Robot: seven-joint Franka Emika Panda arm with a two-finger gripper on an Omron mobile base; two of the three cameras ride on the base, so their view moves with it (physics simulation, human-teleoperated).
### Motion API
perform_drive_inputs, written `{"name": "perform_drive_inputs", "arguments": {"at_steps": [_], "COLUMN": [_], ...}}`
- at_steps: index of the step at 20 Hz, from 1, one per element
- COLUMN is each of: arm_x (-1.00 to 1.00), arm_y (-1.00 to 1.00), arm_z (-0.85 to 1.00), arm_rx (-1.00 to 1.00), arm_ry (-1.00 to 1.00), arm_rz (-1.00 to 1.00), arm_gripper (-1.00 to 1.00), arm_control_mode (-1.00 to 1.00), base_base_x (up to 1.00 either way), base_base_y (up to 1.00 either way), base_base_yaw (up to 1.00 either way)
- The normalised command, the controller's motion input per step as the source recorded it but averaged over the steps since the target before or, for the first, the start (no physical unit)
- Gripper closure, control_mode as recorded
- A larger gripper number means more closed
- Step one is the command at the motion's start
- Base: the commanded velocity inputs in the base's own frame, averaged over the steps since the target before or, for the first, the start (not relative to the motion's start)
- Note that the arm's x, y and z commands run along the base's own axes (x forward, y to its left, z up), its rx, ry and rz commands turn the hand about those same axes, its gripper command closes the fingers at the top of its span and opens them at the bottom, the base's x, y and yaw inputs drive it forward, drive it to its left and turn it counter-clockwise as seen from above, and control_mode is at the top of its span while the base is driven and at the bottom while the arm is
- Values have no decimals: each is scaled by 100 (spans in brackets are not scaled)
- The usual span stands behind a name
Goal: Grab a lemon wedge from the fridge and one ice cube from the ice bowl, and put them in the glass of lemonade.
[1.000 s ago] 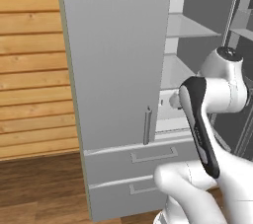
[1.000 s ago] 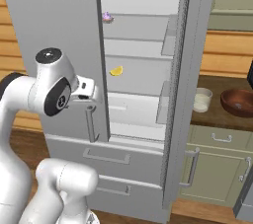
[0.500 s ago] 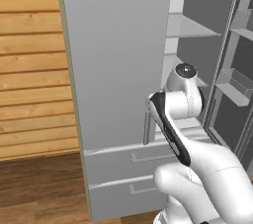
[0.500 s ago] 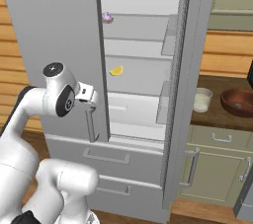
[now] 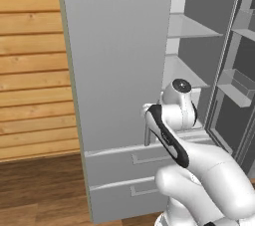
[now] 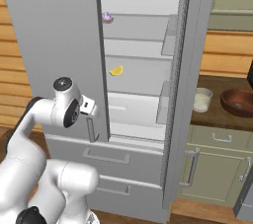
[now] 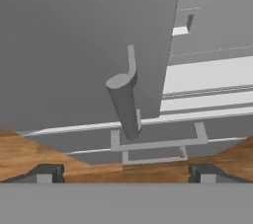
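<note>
Arm dropped lower; tool (image 7: 123, 172) spread wide, empty, facing fridge (image 5: 119, 70) door handle (image 7: 124, 102); lemon wedge (image 6: 116, 71) on shelf above.

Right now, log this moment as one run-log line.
gripper: open, empty, near left door handle | fridge: right door open | lemon wedge: on shelf | glass, ice bowl: on counter
</note>
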Motion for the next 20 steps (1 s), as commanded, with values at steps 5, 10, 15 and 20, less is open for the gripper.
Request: {"name": "perform_drive_inputs", "arguments": {"at_steps": [5,10,15,20], "arm_x": [25,8,7,50], "arm_y": [1,-4,18,10], "arm_z": [-23,-9,-28,-6], "arm_rx": [0,-3,-13,-7], "arm_ry": [-1,-6,0,0], "arm_rz": [0,0,-4,-1], "arm_gripper": [-100,-100,-100,-100], "arm_control_mode": [-100,-100,-100,-100], "base_base_x": [0,0,0,0], "base_base_y": [0,0,0,0], "base_base_yaw": [0,0,0,0]}}
